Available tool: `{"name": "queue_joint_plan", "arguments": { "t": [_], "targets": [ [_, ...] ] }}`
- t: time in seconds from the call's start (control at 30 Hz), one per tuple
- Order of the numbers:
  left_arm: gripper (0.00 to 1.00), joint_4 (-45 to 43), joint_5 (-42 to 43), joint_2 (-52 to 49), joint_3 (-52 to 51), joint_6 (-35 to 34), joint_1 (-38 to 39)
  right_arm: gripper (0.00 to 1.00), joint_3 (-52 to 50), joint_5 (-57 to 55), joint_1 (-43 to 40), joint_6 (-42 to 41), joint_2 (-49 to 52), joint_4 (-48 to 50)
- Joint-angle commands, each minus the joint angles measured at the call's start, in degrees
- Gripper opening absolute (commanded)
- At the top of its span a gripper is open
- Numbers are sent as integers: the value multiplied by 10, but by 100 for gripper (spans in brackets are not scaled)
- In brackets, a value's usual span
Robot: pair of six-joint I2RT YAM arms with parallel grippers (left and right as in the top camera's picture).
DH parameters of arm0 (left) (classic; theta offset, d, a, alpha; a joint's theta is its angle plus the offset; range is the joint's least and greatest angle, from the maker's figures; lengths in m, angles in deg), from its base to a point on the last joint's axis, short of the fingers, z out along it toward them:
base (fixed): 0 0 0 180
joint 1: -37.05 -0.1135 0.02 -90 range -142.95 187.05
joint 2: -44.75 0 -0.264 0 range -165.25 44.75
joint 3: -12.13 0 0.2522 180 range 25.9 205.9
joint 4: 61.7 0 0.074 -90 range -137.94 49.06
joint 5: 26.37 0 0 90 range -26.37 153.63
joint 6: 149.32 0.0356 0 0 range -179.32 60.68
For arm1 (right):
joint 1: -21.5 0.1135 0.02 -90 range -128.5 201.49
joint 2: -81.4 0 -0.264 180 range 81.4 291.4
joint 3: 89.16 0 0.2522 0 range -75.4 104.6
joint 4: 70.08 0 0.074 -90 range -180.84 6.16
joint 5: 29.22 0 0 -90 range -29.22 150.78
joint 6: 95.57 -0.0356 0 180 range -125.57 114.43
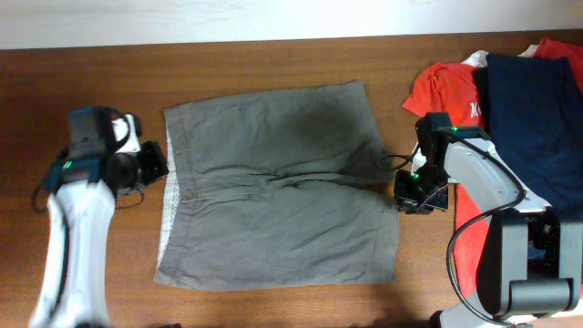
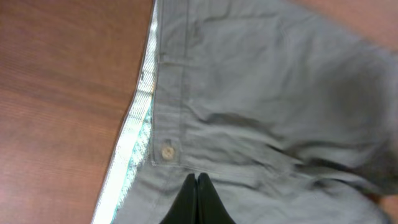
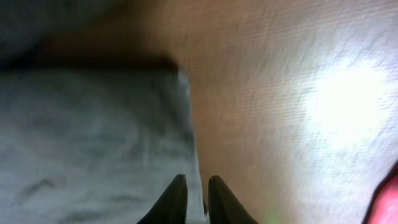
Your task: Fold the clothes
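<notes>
The grey-khaki shorts (image 1: 273, 182) lie flat in the middle of the wooden table, waistband to the left and legs to the right. My left gripper (image 1: 153, 164) is at the waistband's left edge. In the left wrist view its fingers (image 2: 198, 177) are pressed together just below the waistband button (image 2: 166, 152), with no cloth seen between them. My right gripper (image 1: 405, 193) is at the leg hems on the right. In the right wrist view its fingers (image 3: 194, 180) are nearly closed with the hem edge of the shorts (image 3: 93, 137) between them.
An orange-red T-shirt (image 1: 439, 89) and a dark navy garment (image 1: 533, 109) are piled at the right end of the table, behind my right arm. Bare wood (image 1: 91, 82) surrounds the shorts on the left, back and front.
</notes>
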Motion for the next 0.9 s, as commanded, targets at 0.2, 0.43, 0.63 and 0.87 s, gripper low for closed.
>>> {"name": "queue_joint_plan", "arguments": {
  "t": [0.2,0.43,0.63,0.87],
  "targets": [
    [1,154,-48,131,-30,-35,-3,15,-37,32,-2,-18,-114,-110],
    [0,94,-47,114,-146,-36,-3,24,-187,72,4,-59,-247,-70],
    [5,87,-45,104,-151,-36,-3,27,-295,97,55,-167,-234,58],
    [13,88,-45,104,-151,-36,-3,33,-330,53,66,-237,-234,97]
  ]
}}
